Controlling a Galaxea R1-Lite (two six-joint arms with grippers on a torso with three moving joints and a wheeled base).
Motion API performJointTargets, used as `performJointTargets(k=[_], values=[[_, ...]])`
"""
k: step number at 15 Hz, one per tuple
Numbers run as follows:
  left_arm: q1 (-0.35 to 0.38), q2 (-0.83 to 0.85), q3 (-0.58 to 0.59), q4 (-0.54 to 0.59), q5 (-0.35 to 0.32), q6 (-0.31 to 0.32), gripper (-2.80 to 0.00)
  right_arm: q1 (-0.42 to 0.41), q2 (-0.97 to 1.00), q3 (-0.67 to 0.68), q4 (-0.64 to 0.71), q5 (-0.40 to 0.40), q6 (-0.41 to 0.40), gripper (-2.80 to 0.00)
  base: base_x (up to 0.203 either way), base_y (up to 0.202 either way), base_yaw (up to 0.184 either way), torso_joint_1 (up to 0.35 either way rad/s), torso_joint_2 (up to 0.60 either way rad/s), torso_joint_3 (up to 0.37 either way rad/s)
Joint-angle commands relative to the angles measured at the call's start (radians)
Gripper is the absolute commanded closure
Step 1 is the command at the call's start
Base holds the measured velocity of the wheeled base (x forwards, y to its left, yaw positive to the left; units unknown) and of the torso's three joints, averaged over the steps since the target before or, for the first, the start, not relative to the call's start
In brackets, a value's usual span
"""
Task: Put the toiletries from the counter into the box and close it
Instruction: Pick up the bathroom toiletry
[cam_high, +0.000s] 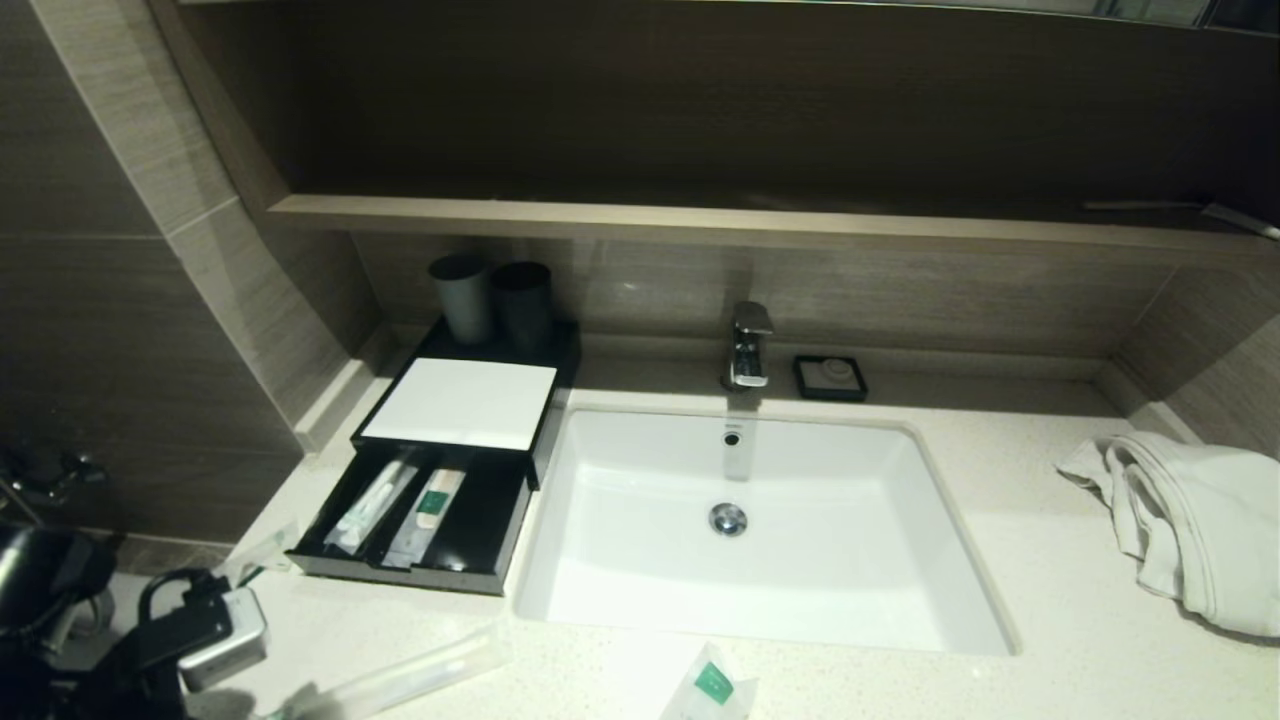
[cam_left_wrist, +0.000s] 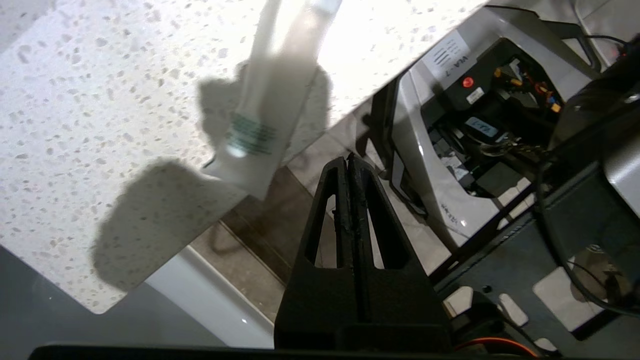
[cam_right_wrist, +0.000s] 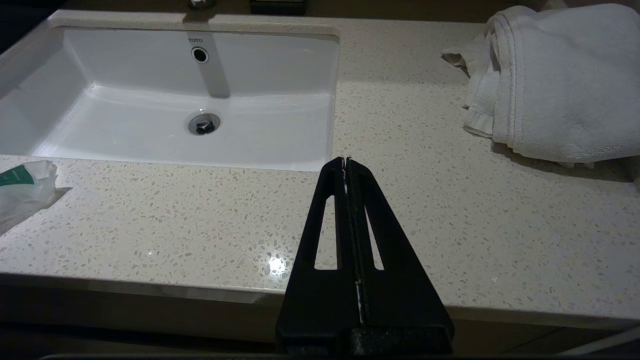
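At the counter's (cam_high: 1000, 560) front-left edge the left gripper (cam_left_wrist: 348, 162), jaws pressed together and empty, sits just off the overhanging toothbrush pack (cam_left_wrist: 260, 125) — it should open, realign squarely, then carry to the box's (cam_high: 460, 405) open drawer (cam_high: 420, 540) — right gripper (cam_right_wrist: 346, 162) idle, likewise closed on nothing.

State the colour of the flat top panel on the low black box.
White, clearest in the head view: flat top panel on the low black box.
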Motion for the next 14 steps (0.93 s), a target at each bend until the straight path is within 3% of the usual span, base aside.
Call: performJointTargets(k=[1,4,12,13,14], values=[[0.056,0.063,0.001,-0.013,-0.003,0.041,0.0,0.0,0.0,0.0,0.0,0.001,0.0,0.0,0.0,0.0,0.0,0.0,0.0,0.0],[0.143,0.109,0.0,-0.035,-0.004,0.148,0.0,0.0,0.0,0.0,0.0,0.001,0.0,0.0,0.0,0.0,0.0,0.0,0.0,0.0],[0.143,0.154,0.007,-0.076,-0.005,0.151,0.0,0.0,0.0,0.0,0.0,0.001,0.0,0.0,0.0,0.0,0.0,0.0,0.0,0.0],[0.143,0.163,0.011,-0.095,-0.005,0.151,-2.8,0.0,0.0,0.0,0.0,0.001,0.0,0.0,0.0,0.0,0.0,0.0,0.0,0.0],[0.143,0.169,0.014,-0.106,-0.005,0.151,-2.8,0.0,0.0,0.0,0.0,0.001,0.0,0.0,0.0,0.0,0.0,0.0,0.0,0.0]])
